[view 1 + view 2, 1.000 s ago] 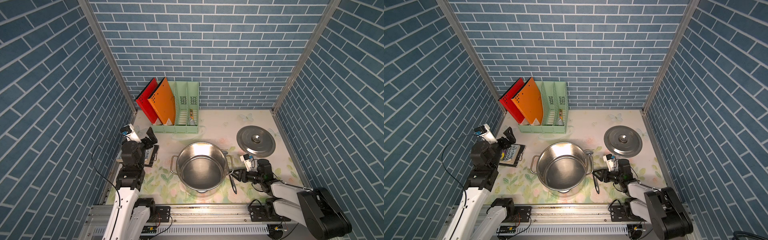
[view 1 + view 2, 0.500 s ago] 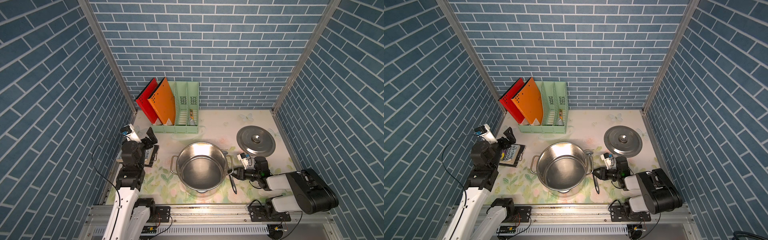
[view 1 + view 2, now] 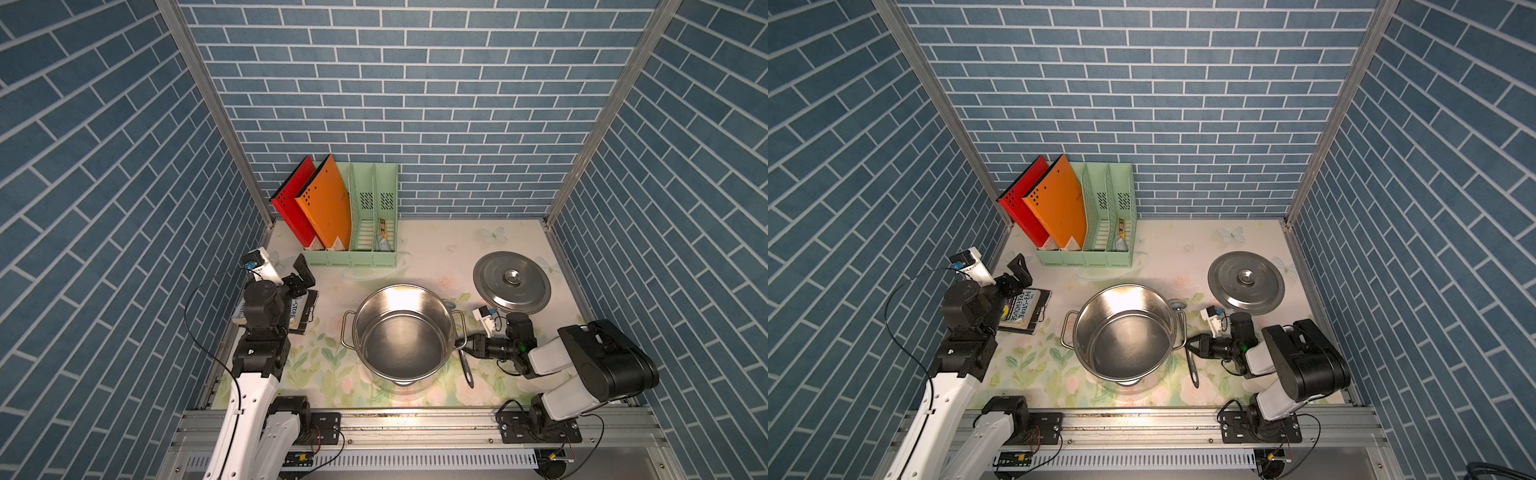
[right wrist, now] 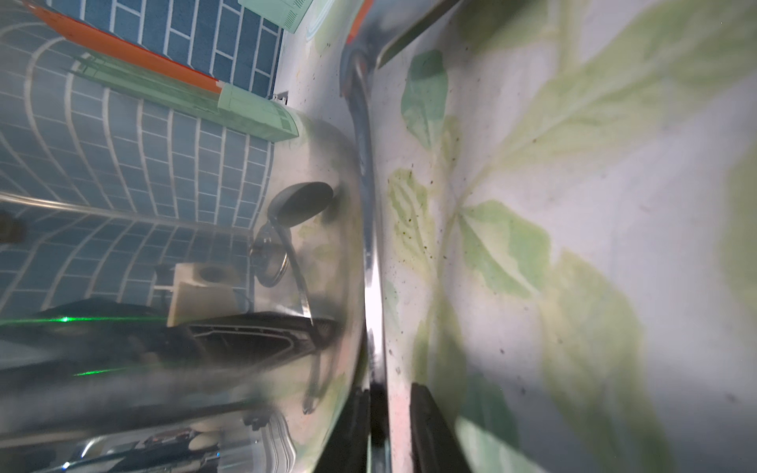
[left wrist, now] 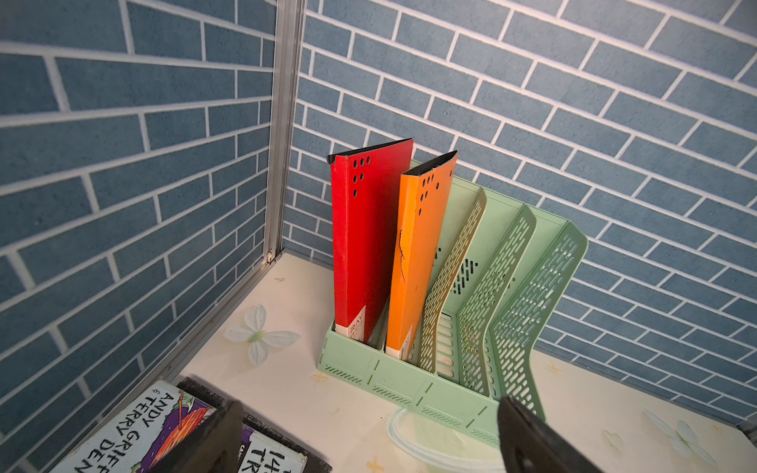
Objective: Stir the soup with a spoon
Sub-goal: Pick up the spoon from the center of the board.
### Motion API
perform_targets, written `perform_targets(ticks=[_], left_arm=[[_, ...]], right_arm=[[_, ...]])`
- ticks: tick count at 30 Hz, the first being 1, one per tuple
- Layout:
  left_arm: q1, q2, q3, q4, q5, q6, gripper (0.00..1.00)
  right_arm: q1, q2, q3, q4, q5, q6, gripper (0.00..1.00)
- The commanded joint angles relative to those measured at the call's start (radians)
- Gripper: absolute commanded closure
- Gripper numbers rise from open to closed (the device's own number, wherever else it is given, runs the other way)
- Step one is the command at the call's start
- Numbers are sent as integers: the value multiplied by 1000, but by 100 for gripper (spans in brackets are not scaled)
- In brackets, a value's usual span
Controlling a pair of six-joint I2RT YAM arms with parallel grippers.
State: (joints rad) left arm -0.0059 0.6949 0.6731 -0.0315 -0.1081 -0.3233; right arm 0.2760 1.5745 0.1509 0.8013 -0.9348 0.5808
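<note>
The spoon [image 3: 464, 362] [image 3: 1191, 365], a slim steel ladle, lies on the table against the right side of the steel pot [image 3: 399, 307] [image 3: 1125, 305]. Its small bowl [image 3: 1177, 306] points to the back. My right gripper [image 3: 462, 347] [image 3: 1190, 347] is low at the pot's right, straddling the handle. In the right wrist view the handle [image 4: 370, 254] runs between the fingers [image 4: 430, 430]. One finger touches it and a thin strip of table shows beside the other. Soup is out of view; the pot's inside looks like bare steel. My left gripper [image 3: 306, 286] [image 5: 368, 442] is open and empty.
A round steel lid [image 3: 512, 282] [image 3: 1246, 282] lies flat behind my right arm. A green file rack [image 3: 370, 253] [image 5: 430, 389] with red and orange folders stands at the back left. A book [image 3: 297, 309] [image 5: 135, 430] lies under my left gripper by the left wall.
My right gripper's jaws have narrowed round the spoon handle, and the right arm's black upper link has swung to the back and left. The left arm has not moved.
</note>
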Motion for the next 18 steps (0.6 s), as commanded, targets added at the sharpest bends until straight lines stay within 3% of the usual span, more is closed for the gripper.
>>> perform_targets(ticks=[1,8,14,18], left_arm=[[4,-2,25,13,4,8,0],[4,-4,30,5,2,14,0],[4,-11,57,19,47,57,0],[4,-18,55,100,147,89,0]], right_arm=[[6,18,12,43,-17,17,85],[2,2,23,40,7,37,100],[-35,-68,77,23,-15,105,100],[-119,-207,175,-154,-15,109,100]])
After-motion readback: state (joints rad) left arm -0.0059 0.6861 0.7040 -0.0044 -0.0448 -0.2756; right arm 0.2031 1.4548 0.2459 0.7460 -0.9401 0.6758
